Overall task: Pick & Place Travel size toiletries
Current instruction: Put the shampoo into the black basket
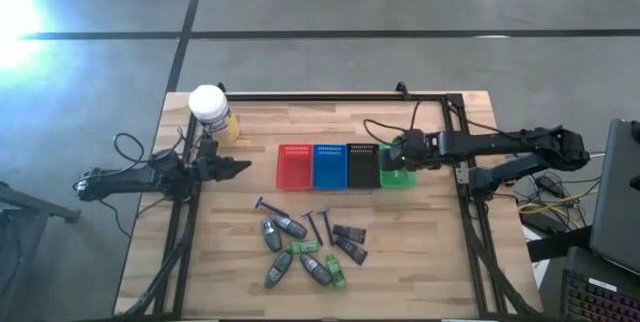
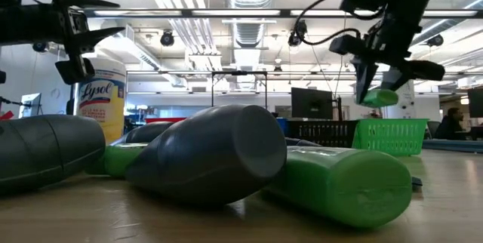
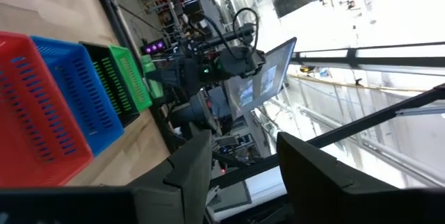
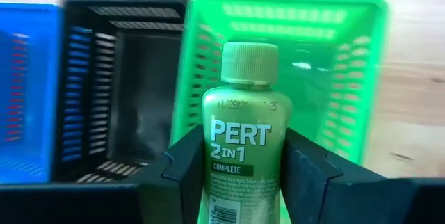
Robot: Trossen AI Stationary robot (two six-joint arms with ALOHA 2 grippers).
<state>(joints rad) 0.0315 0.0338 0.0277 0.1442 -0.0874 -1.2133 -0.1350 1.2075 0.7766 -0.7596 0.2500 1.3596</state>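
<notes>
My right gripper (image 4: 240,165) hangs over the green basket (image 4: 327,64), shut on a green tube (image 4: 240,147) labelled PERT 2 in 1; the low view shows that gripper (image 2: 377,92) above the basket (image 2: 392,133). Several grey tubes, green tubes, dark razors and dark packets lie on their sides in a pile (image 1: 310,247) near the table's near edge. My left gripper (image 3: 240,175), open and touching nothing, waits raised at the table's left (image 1: 240,167), next to the yellow jar (image 1: 212,110). My right gripper pinches the green tube by the two sides of its body (image 4: 212,182), below the ribbed cap (image 4: 249,62), with the fingers pointing down across the level tube. The tube is lifted clear above the green basket, its cap end pointing away from the gripper.
Red (image 1: 294,165), blue (image 1: 329,165), black (image 1: 361,164) and green (image 1: 397,174) baskets stand in a row at the table's middle. A black frame (image 1: 330,97) runs round the table's far edge and sides. Bare wood lies between the baskets and the pile.
</notes>
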